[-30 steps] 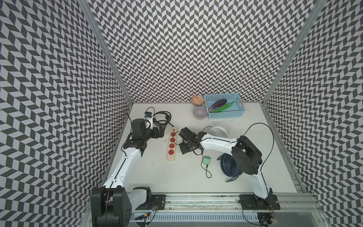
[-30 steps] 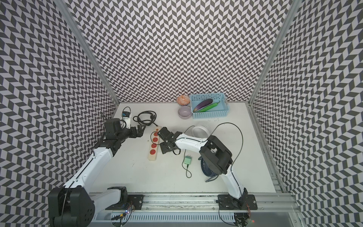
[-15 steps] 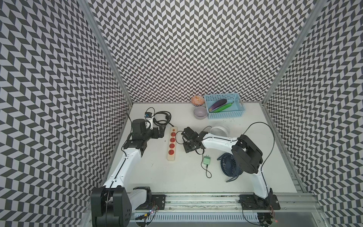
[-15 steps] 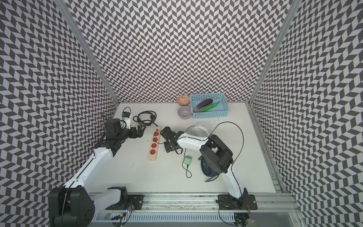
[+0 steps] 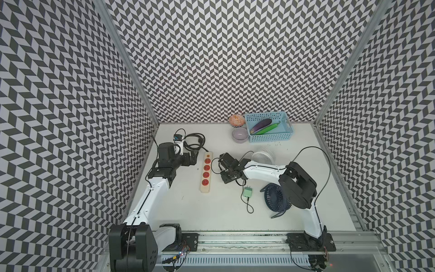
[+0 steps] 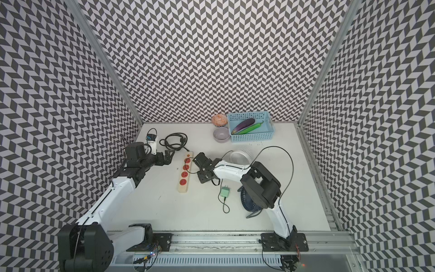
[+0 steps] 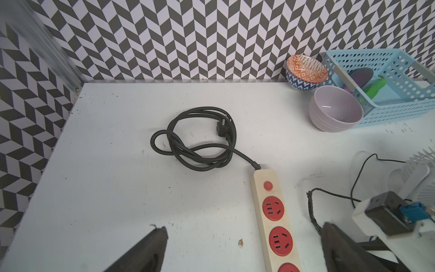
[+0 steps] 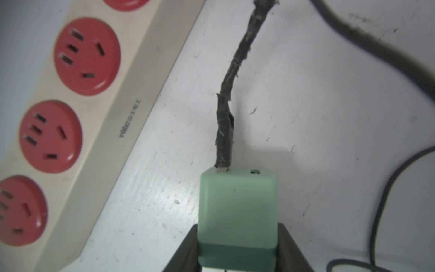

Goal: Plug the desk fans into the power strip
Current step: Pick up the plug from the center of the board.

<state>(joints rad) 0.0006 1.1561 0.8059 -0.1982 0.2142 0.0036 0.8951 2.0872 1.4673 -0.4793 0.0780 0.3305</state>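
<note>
Where the power strip (image 5: 205, 172) lies, a taped cable (image 8: 224, 141) arcs alongside

Robot lab cell: chevron walls (image 5: 223, 58), aluminium rail (image 5: 235, 237).

the right gripper (image 8: 237, 237) has drawn its jaws in from a wide spread; its fingers (image 8: 184, 252) now sit tight against both sides of the green plug adapter (image 8: 236, 202), just right of the power strip (image 8: 131, 99).
</note>
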